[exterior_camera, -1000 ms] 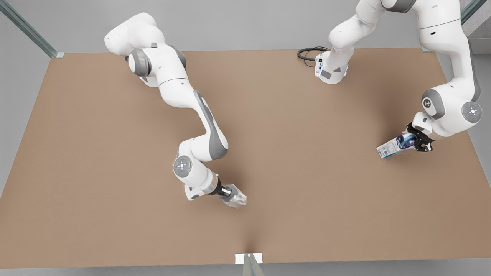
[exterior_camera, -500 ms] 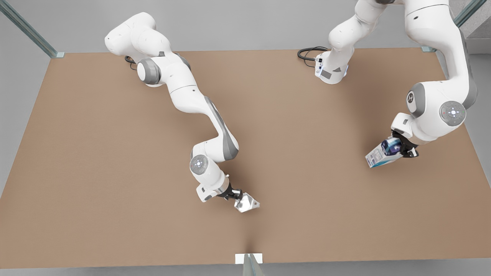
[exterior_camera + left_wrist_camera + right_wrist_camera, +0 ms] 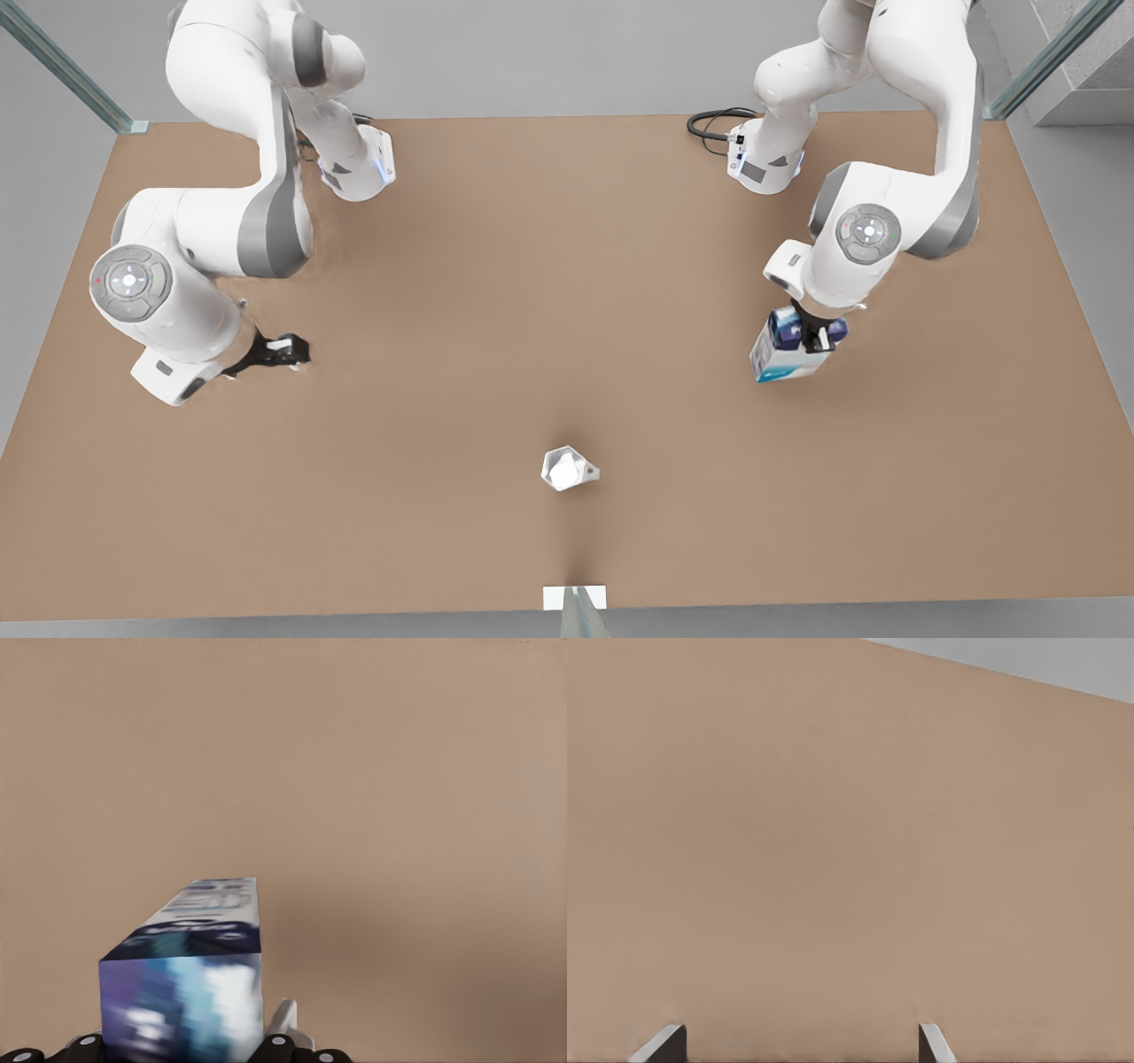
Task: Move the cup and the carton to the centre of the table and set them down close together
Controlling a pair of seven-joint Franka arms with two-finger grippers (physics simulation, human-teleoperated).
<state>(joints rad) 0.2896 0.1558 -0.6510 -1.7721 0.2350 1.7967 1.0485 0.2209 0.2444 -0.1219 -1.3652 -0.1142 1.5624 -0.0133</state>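
Released since a moment ago, the cup stands near-centre on the bench; the right hand, spread empty, sits far left. Left hand pinches the carton, right of the cup.

1. The table is a broad brown rectangle with a plain matte top.
2. The cup stands upright on it, near the front view's lower edge, about midway across, white inside showing.
3. Two white arm bases sit near the far edge.
4. A black cable loops beside the base on the front view's right.
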